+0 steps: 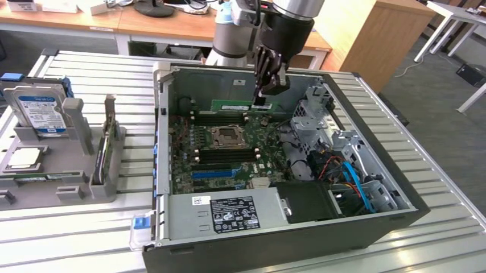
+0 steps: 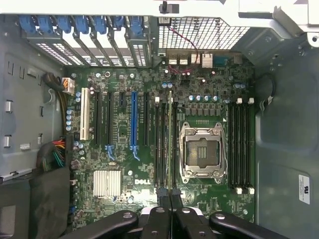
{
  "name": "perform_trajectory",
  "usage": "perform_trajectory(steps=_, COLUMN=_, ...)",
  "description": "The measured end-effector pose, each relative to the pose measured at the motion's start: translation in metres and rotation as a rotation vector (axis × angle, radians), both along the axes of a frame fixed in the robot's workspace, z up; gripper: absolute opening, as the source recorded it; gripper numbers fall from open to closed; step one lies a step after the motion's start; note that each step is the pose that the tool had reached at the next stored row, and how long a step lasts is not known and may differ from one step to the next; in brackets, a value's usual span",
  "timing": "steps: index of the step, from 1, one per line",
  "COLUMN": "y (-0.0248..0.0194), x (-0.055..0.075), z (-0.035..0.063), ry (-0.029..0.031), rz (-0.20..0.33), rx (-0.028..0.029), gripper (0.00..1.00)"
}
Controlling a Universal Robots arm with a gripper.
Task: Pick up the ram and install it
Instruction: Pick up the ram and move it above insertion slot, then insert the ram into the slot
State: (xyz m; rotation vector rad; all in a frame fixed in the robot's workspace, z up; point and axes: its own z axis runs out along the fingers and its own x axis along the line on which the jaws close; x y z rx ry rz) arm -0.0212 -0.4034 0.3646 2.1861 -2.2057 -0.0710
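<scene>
Jaws narrow, closed on the ram [image 2: 170, 144], which the wrist view shows edge-on as a thin strip running away from the gripper [image 2: 168, 195]. Black fingers [image 2: 160, 201] pinch one end of the stick.

Ram lines up with the black memory slots [image 2: 160, 144] just beside the CPU socket [image 2: 203, 152]. Cannot tell whether it touches a slot or hangs just above. Socket is open and bare. A second bank of memory slots [image 2: 240, 149] sits on the socket's other side. Long blue slot [image 2: 133, 119] and silver heat sink [image 2: 107, 182] lie further out on the motherboard [image 2: 199, 204].

Exterior view: the arm [image 1: 292, 23] reaches down into the open computer case [image 1: 163, 114], and the stick's green face shows level at the back of the board. Power supply [image 1: 227, 211] fills the near end of the case. Case lies on its side on a slatted table [image 1: 425, 170]. Hard drive [image 1: 40, 111] stands upright in a grey holder [image 1: 76, 170] at the exterior view's left, well apart from the case.
</scene>
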Motion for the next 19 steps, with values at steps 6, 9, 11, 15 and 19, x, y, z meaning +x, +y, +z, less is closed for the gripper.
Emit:
perform_trajectory(steps=6, y=0.0, x=0.0, z=-0.0001, ry=-0.0001, rz=0.0, rx=0.0002, gripper=0.11)
perform_trajectory(steps=9, y=0.0, x=0.0, z=-0.0005, ry=-0.0001, rz=0.0, rx=0.0004, gripper=0.11)
perform_trajectory(steps=11, y=0.0, x=0.0, z=-0.0017, ry=-0.0002, rz=0.0, rx=0.0004, gripper=0.11)
perform_trajectory(steps=15, y=0.0, x=0.0, z=-0.0054, ry=-0.0001, rz=0.0, rx=0.0002, gripper=0.11)
perform_trajectory(steps=19, y=0.0, x=-0.0001, z=-0.0098, ry=-0.0001, rz=0.0, rx=0.0002, gripper=0.11)
